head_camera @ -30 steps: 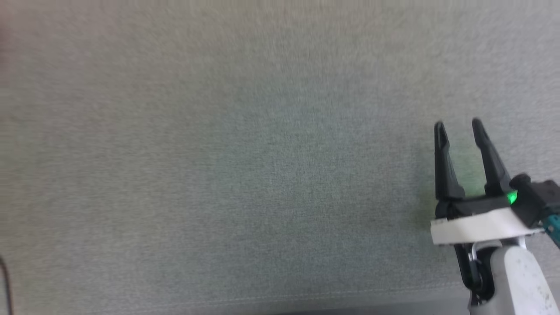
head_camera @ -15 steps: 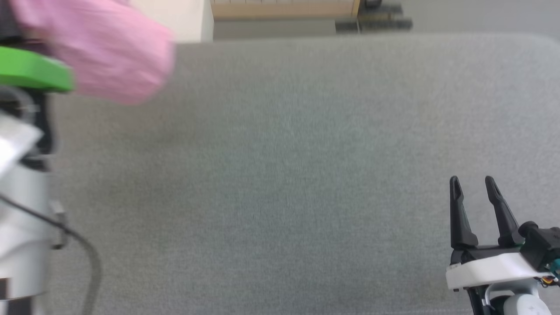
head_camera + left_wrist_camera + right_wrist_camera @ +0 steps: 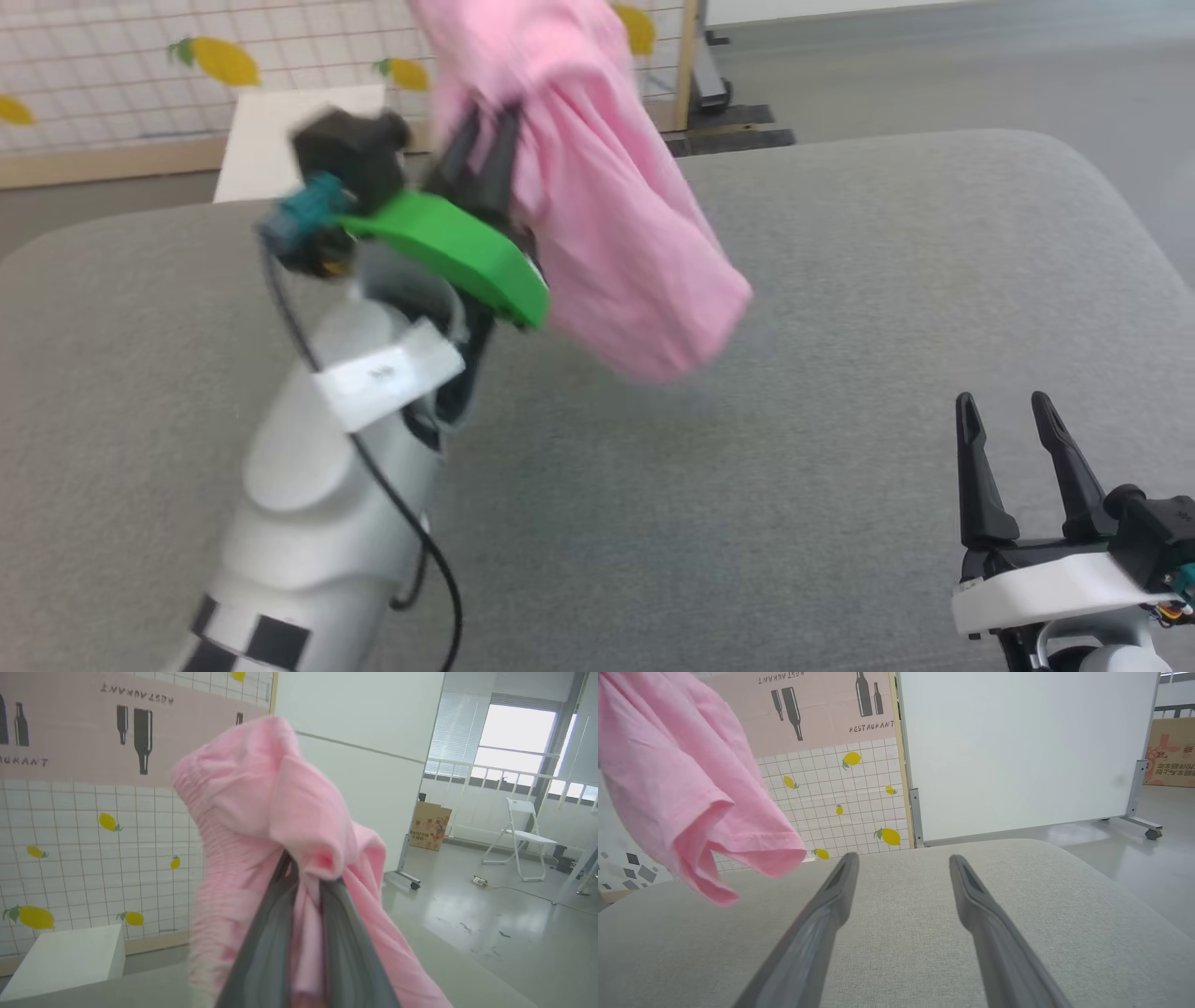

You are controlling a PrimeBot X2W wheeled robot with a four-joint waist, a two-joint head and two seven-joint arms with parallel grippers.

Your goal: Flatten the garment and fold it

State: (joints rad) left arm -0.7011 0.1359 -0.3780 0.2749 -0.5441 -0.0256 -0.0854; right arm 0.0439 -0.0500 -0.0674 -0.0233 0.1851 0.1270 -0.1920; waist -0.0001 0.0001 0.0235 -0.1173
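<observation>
The light pink garment (image 3: pixel 607 205) hangs bunched in the air above the grey table (image 3: pixel 840 280), clear of its surface. My left gripper (image 3: pixel 485 140) is shut on it near the gathered waistband (image 3: pixel 205 807), and cloth (image 3: pixel 308 933) is pinched between the two fingers in the left wrist view. A hemmed end (image 3: pixel 714 826) dangles at the upper left of the right wrist view. My right gripper (image 3: pixel 1008 411) stands open and empty at the table's near right, well apart from the garment; its fingers (image 3: pixel 831 896) are spread over bare grey cloth.
The table (image 3: pixel 901 933) has rounded far corners. Behind it stand a white box (image 3: pixel 289 131), a tiled panel with lemons (image 3: pixel 121 65), a white partition on wheels (image 3: pixel 1017 746), a cardboard box (image 3: pixel 430 823) and a white folding chair (image 3: pixel 523 835).
The head camera has tilted up, bringing the table's far edge and room into view. My left arm has carried the pink garment from the upper left toward the middle, higher above the table.
</observation>
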